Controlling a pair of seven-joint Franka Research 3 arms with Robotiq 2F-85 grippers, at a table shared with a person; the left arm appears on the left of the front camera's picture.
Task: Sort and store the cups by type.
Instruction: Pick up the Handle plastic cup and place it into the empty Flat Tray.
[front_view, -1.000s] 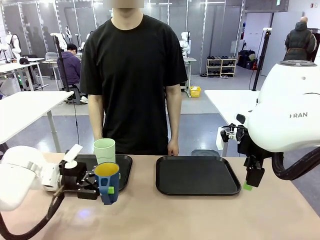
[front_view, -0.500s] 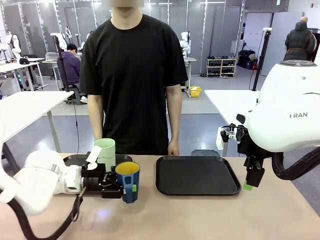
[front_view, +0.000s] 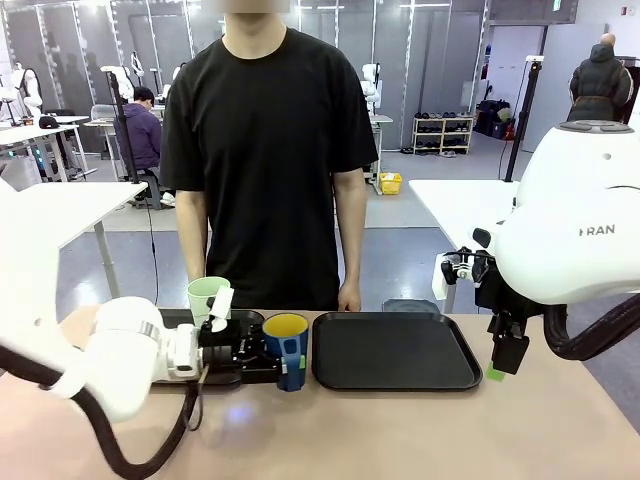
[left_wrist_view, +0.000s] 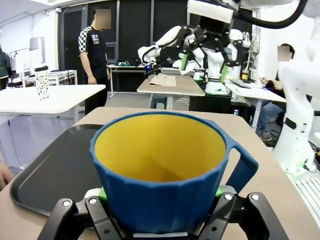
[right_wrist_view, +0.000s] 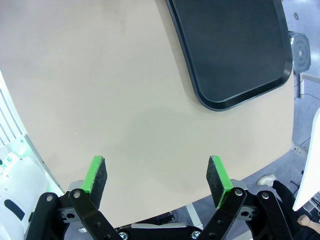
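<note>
At a tan table (front_view: 420, 430) in a bright lab of white desks, my left gripper (front_view: 270, 356) clasps the blue mug (front_view: 286, 350), yellow inside, upright just left of the empty black tray (front_view: 395, 352). The pale green tumbler (front_view: 206, 298) stands on the second tray (front_view: 240, 322) behind my arm. My right gripper (right_wrist_view: 156, 180) hangs spread wide over bare tabletop, holding nothing. A person in a black shirt (front_view: 265, 150) stands across from me.
</note>
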